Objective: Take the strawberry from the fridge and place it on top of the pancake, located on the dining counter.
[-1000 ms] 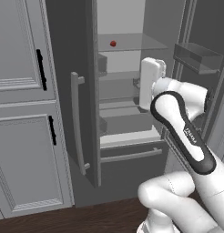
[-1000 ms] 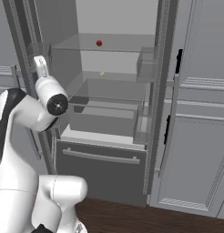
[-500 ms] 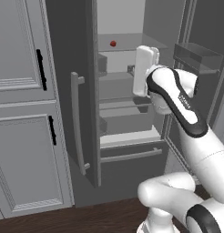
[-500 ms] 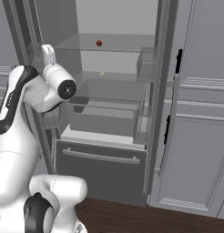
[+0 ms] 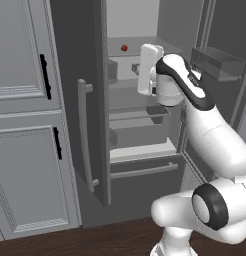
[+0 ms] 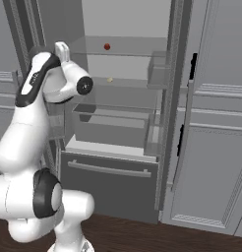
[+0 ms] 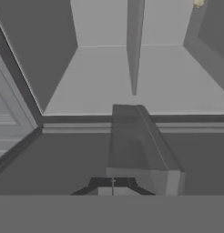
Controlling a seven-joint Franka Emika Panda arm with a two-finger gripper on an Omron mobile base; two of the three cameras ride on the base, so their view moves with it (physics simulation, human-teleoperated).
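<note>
The fridge [image 5: 102, 125] stands open, and the strawberry [image 6: 107, 47] rests on the upper glass shelf [image 6: 123, 51], well apart from the gripper [image 7: 113, 187], whose jaws are clenched on nothing. The step in hand is judged to be the reach. The jaws should be released before the approach, since the fruit is too wide to fit between the closed fingers. The hand should be raised to shelf level and advanced straight in, clear of the door bin [image 5: 217, 62]. The small pale item [image 6: 109, 79] on the shelf below, possibly another food, should be left untouched.
</note>
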